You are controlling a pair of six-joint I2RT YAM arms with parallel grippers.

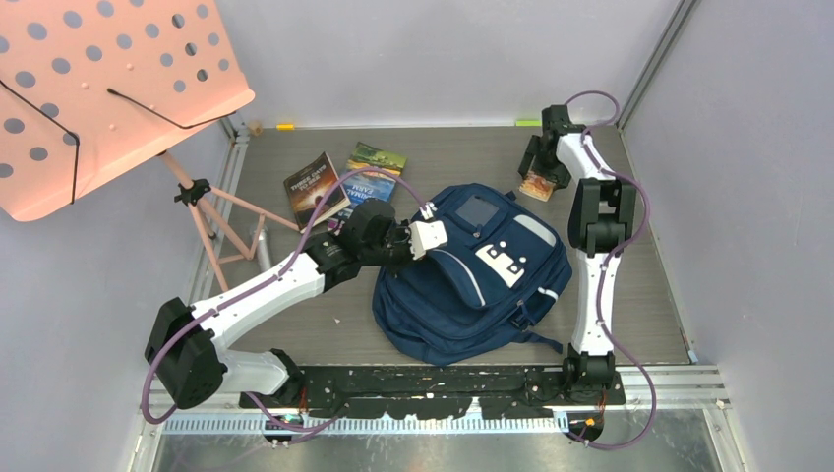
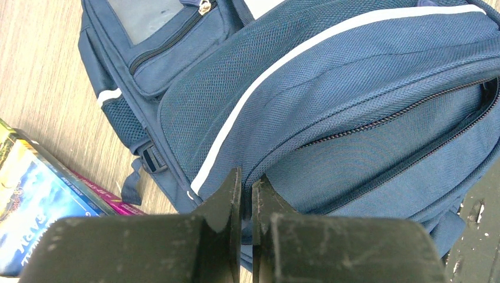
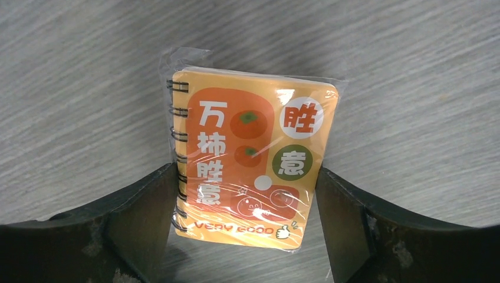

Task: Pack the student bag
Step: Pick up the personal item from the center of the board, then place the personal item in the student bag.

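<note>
Navy blue fabric backpack (image 1: 462,295) looks soft, floppy; better hold its zipper seam (image 2: 383,121), where left claw (image 2: 247,177) sits closed. Right claw (image 3: 246,171) closed on orange spiral notebook (image 3: 253,130).

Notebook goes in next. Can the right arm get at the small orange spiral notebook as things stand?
Probably yes. The right gripper hangs right over the orange notebook, one finger on each side, jaws closed on it. The notebook lies flat on the table with nothing on top of it or against it but the gripper's fingers.
</note>
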